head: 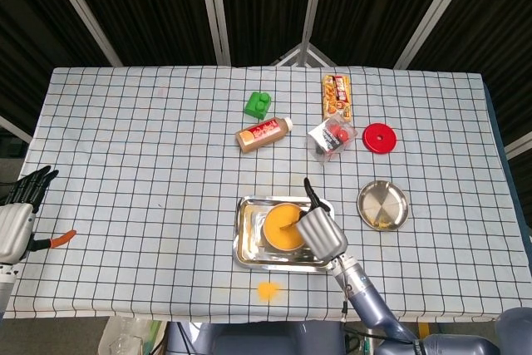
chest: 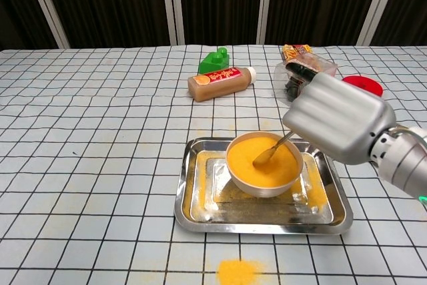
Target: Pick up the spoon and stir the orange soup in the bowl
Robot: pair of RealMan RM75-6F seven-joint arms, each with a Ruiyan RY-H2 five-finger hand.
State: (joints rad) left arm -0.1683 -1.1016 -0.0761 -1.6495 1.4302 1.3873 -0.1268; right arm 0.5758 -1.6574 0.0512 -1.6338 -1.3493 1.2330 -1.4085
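Right robot hand (chest: 337,121) clamped on spoon (chest: 270,152) dipped in orange soup (chest: 261,160), bowl (chest: 263,187) in tray (chest: 200,215), left robot hand (head: 21,205) idle at worktop (head: 125,147) edge, fingers apart.

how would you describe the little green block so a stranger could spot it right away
Start at the steel tray holding the bowl of orange soup near the table's front, then look straight back toward the far edge. Past the brown bottle lying on its side sits the green block. It is the only green thing on the checked cloth, small and chunky with studs on top.
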